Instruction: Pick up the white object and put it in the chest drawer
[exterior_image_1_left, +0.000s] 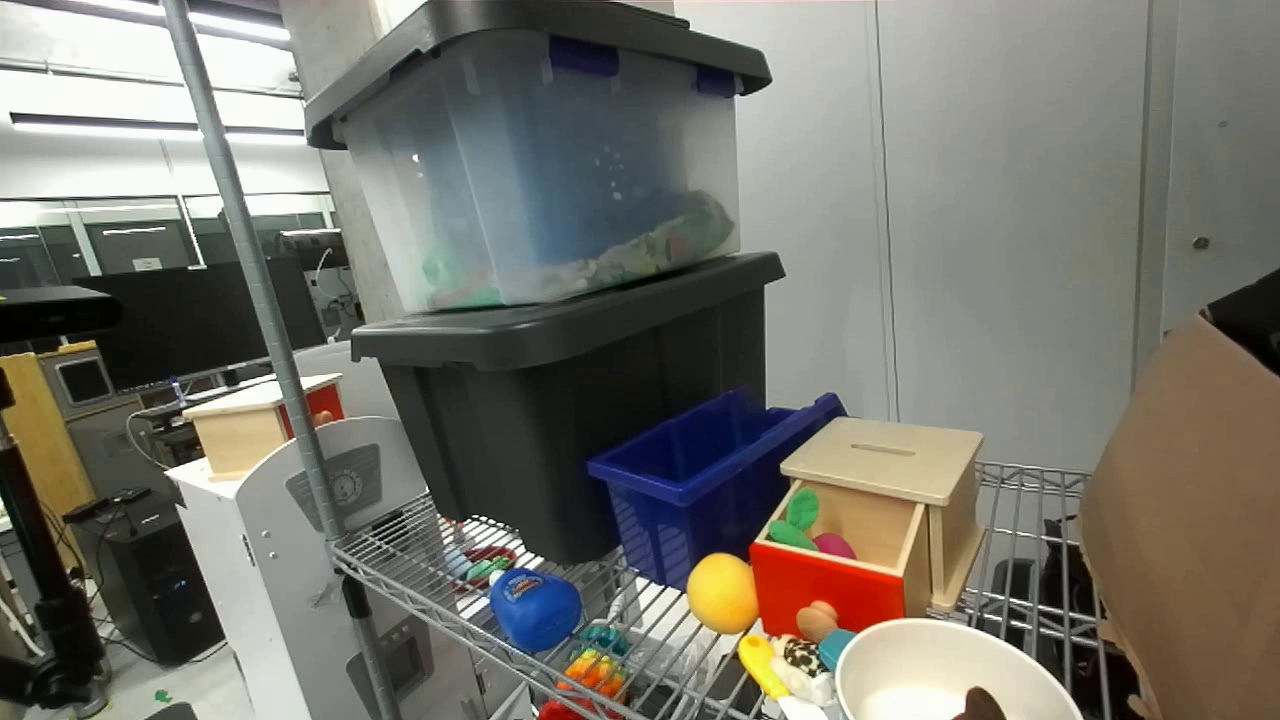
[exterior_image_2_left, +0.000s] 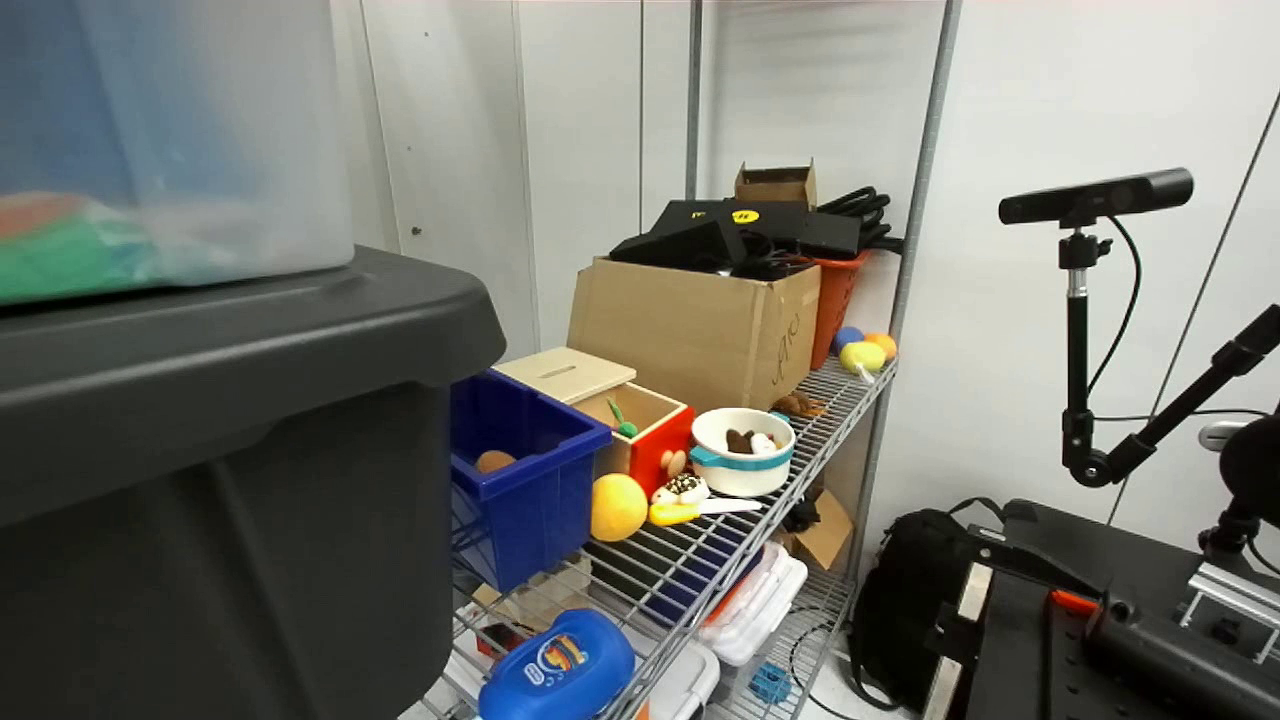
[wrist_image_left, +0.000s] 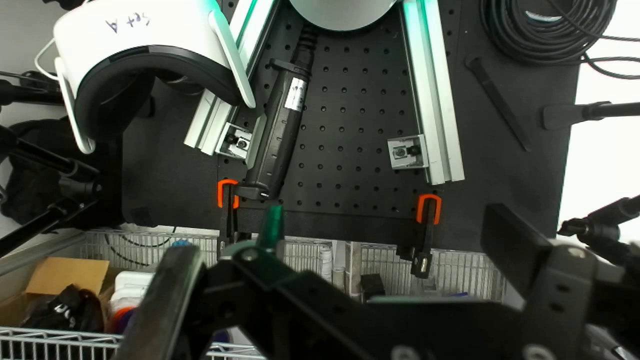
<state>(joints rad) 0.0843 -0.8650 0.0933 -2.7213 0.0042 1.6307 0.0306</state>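
Note:
The chest drawer (exterior_image_1_left: 880, 460) is a light-wood box on the wire shelf, seen in both exterior views (exterior_image_2_left: 570, 372). Its red-fronted drawer (exterior_image_1_left: 830, 580) is pulled out and holds a green-leaved, magenta toy. Which white object is meant, I cannot tell. A small white toy with a dark-spotted top (exterior_image_2_left: 682, 489) lies before the drawer, also seen in an exterior view (exterior_image_1_left: 803, 655). A smaller white thing (exterior_image_2_left: 763, 443) lies in a white bowl with a teal band (exterior_image_2_left: 745, 478). My gripper (wrist_image_left: 345, 245) is open with nothing between its fingers, facing a black table, away from these things.
A blue bin (exterior_image_1_left: 690, 480) stands beside the box. A yellow-orange ball (exterior_image_1_left: 722, 593) and yellow-handled toy knife (exterior_image_2_left: 700, 511) lie in front. Dark stacked totes (exterior_image_1_left: 570, 400) and a cardboard box (exterior_image_2_left: 690, 320) flank them. A headset (wrist_image_left: 150, 55) and metal rails (wrist_image_left: 435, 100) are on the table.

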